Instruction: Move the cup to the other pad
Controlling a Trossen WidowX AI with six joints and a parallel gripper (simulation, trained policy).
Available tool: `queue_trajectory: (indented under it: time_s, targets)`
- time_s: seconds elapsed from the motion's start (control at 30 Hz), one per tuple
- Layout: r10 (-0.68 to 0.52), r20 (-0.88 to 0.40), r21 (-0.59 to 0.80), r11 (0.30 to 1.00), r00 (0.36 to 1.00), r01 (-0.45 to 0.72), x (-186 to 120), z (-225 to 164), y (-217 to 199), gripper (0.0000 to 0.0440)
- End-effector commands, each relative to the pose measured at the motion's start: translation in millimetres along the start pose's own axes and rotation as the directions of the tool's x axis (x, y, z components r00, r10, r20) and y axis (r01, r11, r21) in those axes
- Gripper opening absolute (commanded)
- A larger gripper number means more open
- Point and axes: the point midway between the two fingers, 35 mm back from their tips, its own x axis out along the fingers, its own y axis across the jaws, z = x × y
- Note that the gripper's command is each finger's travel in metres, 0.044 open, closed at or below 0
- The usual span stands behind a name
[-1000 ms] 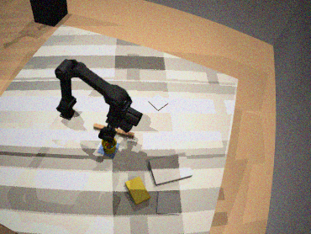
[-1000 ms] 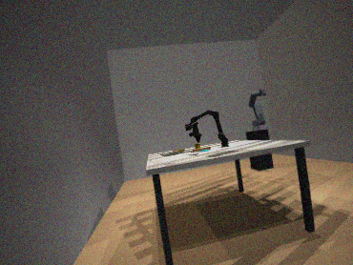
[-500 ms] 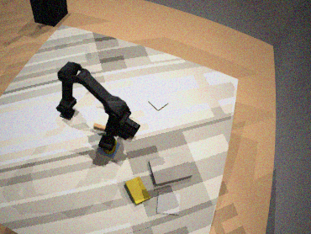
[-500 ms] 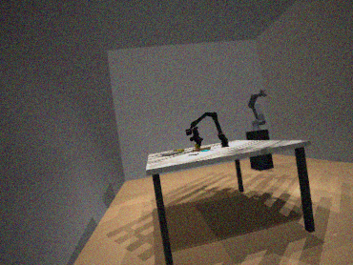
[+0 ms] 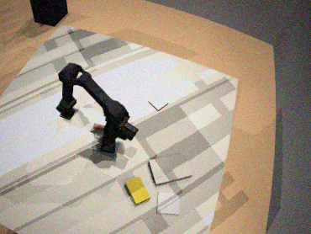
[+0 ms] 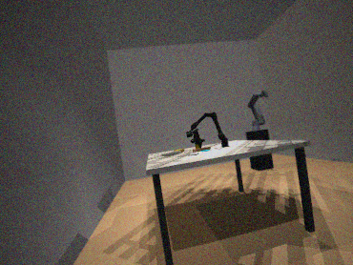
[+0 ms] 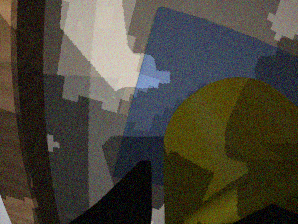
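Observation:
The yellow cup [image 7: 200, 130] fills the lower right of the wrist view, very close to the camera, and stands on the blue pad [image 7: 200, 60]. Its inside and the marbles do not show. My gripper [image 5: 108, 147] [image 6: 197, 143] [image 7: 165, 170] is down on the blue pad [image 5: 113, 154], with its dark fingers narrowed on the cup's wall. In the top view the hand hides the cup. The cyan pad [image 6: 205, 149] shows as a thin strip beside the hand in the exterior view; the arm hides it in the top view.
A wooden stick [image 5: 98, 126] lies just behind the hand. A yellow block [image 5: 138, 190] and flat sheets [image 5: 168, 202] [image 5: 166, 172] lie to the front right, and a small sheet [image 5: 158, 105] farther back. A black box [image 5: 48, 10] stands beyond the table's far corner.

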Motion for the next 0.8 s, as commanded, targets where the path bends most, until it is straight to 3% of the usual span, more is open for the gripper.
queue_trajectory:
  time_s: [0.0,0.77]
  targets:
    - [0.004,0.010,-0.034,0.999,1.000,-0.004,-6.8,-1.3,1.7,0.0025]
    - [-0.012,0.111,-0.179,0.983,0.994,0.032,-63.0,8.9,43.5,0.0020]
